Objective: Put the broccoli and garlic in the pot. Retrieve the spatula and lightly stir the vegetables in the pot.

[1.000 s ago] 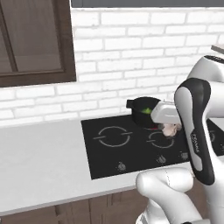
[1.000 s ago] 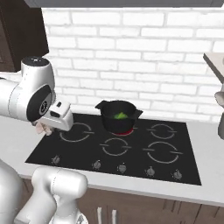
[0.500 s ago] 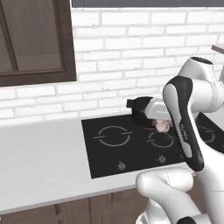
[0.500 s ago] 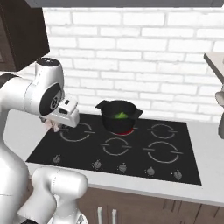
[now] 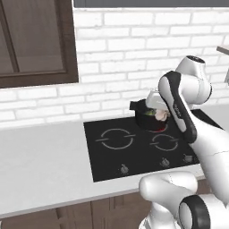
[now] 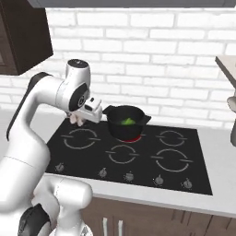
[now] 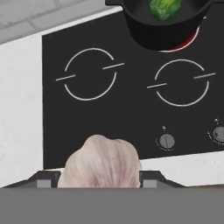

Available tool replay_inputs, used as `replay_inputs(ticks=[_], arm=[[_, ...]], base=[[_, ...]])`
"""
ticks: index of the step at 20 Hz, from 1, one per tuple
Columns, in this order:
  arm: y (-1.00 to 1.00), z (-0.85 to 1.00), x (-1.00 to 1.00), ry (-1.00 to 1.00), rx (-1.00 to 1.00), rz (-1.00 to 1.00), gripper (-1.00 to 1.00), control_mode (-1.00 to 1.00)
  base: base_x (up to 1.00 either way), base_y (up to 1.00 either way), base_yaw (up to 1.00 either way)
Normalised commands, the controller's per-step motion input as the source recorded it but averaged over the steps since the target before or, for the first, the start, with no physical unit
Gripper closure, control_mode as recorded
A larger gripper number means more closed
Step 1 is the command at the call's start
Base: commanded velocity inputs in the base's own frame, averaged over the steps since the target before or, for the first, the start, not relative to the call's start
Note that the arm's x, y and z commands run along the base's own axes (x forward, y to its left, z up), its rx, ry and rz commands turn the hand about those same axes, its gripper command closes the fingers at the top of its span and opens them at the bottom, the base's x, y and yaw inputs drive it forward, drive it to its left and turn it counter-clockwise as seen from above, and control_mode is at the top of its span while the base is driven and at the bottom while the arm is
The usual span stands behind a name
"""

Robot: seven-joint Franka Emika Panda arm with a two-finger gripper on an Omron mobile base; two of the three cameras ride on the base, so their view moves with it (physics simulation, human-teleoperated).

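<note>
Currently my gripper [image 7: 99,181] is clamped partway on the garlic [image 7: 100,162], carried just above the hob beside the pot, not yet clear of the pot [image 6: 125,122] rim; broccoli [image 6: 127,121] already sits inside, garlic goes next.

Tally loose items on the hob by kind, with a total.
Small round black cooking pot: 1
Bright green broccoli floret, in that pot: 1
Pale beige garlic bulb, gripped in the gripper: 1
Total: 3
</note>
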Motion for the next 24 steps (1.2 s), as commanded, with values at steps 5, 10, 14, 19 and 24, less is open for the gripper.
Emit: replay_inputs(ticks=[5,10,14,19,24], arm=[[-0.59,-0.07,1.00,0.01,-0.04,-0.08,1.00,-1.00],[-0.42,-0.36,1.00,0.00,-0.15,-0.13,1.00,-1.00],[-0.20,-0.53,1.00,0.00,-0.17,-0.12,1.00,-1.00],[-0.02,-0.41,0.78,0.00,-0.04,-0.03,1.00,-1.00],[-0.01,-0.26,0.53,0.01,0.00,0.00,1.00,-1.00]], base=[[0.00,0.00,0.00],[0.00,0.00,0.00],[0.00,0.00,0.00],[0.00,0.00,0.00],[0.00,0.00,0.00]])
